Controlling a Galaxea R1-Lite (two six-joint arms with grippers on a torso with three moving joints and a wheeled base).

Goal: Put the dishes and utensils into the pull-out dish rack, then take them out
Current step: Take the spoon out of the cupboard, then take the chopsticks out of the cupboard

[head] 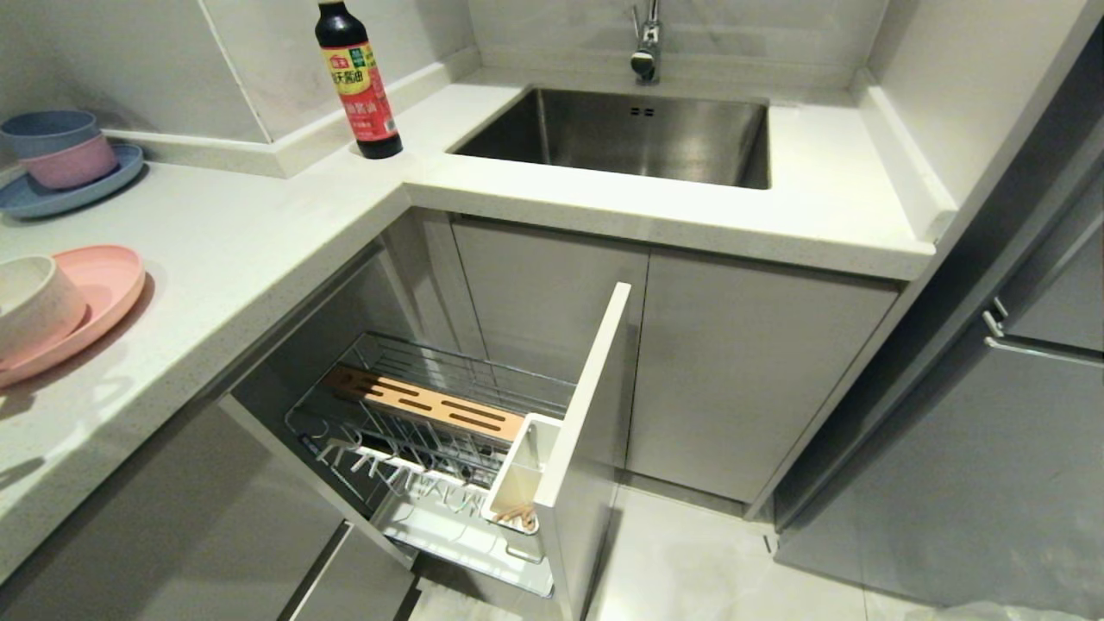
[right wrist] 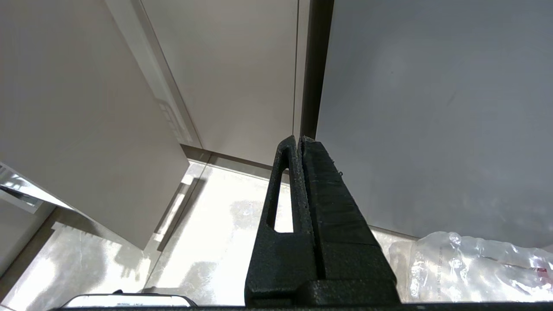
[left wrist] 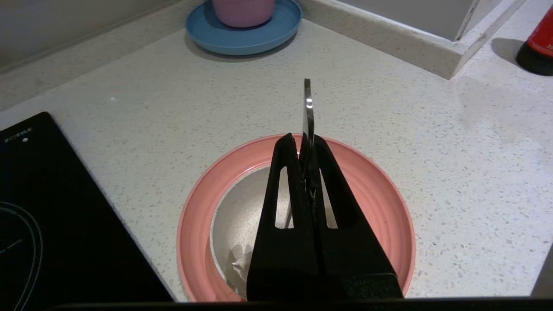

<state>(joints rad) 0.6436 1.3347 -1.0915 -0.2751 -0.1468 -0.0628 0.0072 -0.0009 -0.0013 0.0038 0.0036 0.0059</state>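
In the left wrist view my left gripper (left wrist: 301, 140) is shut on the slim silver spoon (left wrist: 308, 103), whose handle sticks out past the fingertips. It hangs over the cream-white bowl (left wrist: 242, 216), which sits on the pale-pink plate (left wrist: 371, 190). The head view shows the same plate (head: 108, 289) and bowl (head: 30, 297) on the counter at far left, with neither arm in sight. The pull-out dish rack (head: 431, 405) stands open below the counter. The wooden chopsticks (head: 517, 516) lie in its white utensil cup (head: 517, 470). My right gripper (right wrist: 299, 140) is shut and empty, parked low by the cabinet fronts.
A blue plate (head: 60, 194) with stacked blue and pink bowls stands at the back left. A soy sauce bottle (head: 358, 82) is beside the sink (head: 630, 134). A black hob (left wrist: 52, 207) lies near the pink plate. A clear plastic bag (right wrist: 475, 263) is on the floor.
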